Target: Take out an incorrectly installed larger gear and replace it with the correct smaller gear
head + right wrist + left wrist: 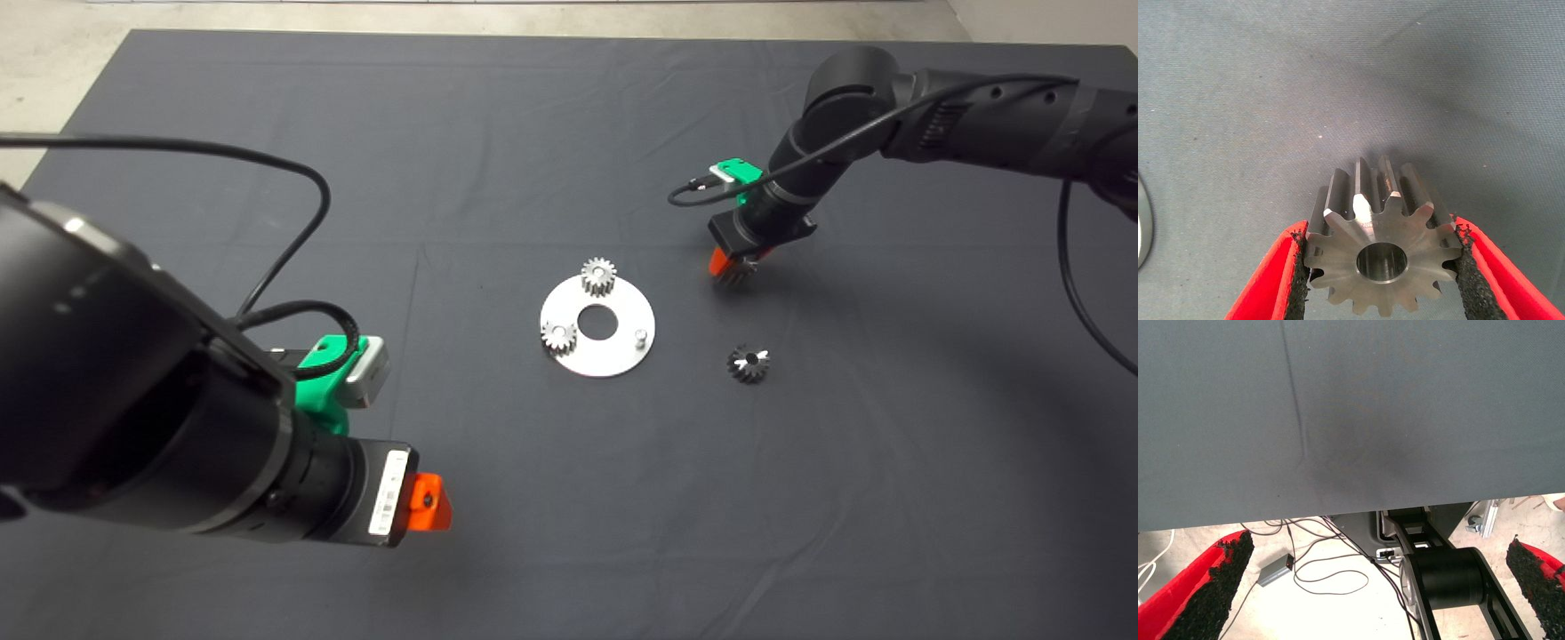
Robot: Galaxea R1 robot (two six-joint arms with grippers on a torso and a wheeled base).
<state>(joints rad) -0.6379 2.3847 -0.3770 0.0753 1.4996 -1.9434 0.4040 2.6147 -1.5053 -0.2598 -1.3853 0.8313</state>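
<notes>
My right gripper [729, 264] is shut on the smaller gear [738, 272], a shiny silver gear with long teeth, held low over the mat to the right of the round silver plate [613, 360]. In the right wrist view the red fingers [1271, 280] clamp the smaller gear [1368, 200] on both sides, its bore facing the camera. The larger gear [749, 363], dark grey with a black centre hole, lies on the mat right of the plate. Two pale short-toothed gears [598, 276] [558, 336] sit on the plate, beside a bare peg [638, 336]. My left gripper [429, 503] hangs open at the lower left.
The dark mat [498, 133] covers the table, with pale floor past its far edge. In the left wrist view the mat's edge, floor cables [1331, 573], a small grey box [1275, 571] and black robot parts [1451, 577] show between the spread fingers [1211, 587].
</notes>
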